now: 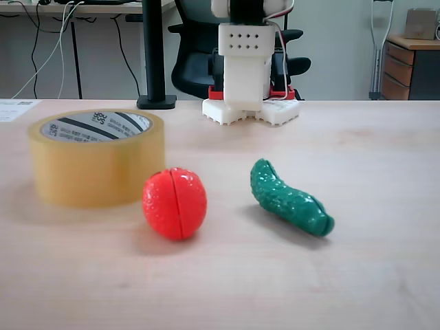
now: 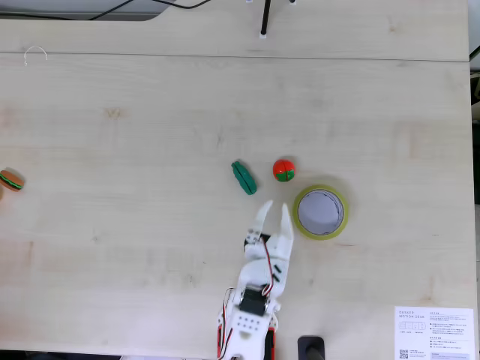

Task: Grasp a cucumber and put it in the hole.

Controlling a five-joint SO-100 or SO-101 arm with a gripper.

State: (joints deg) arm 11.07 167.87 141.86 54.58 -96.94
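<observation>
A white SO-100-type arm (image 2: 251,311) stretches flat over a pale wood table (image 2: 112,225) in a fixed view from above, its gripper (image 2: 273,210) nearly shut, two pointed fingers forming a narrow V w/ nothing between them. Landmark: the tape roll (image 2: 320,212), yellowish-tan, lying flat. Its hole (image 2: 320,213), ringed by a white printed core, faces up; nothing visible inside. Gripper tips sit just left of the roll in that view, one tip close to the roll's rim, not touching. The cucumber (image 2: 244,178), dark green and bumpy, lies on the table up and to the left of the roll, apart from it, w/ a red ball (image 2: 283,169) between cucumber and roll. In a low fixed view across the table, the cucumber (image 1: 290,199) rests to the right of the ball (image 1: 174,203), which sits just in front of the roll (image 1: 96,161); arm base (image 1: 249,75) upright behind. A small burger toy (image 2: 11,180) lies far left of the roll; a printed sheet (image 2: 433,332) lies below and right of it.
</observation>
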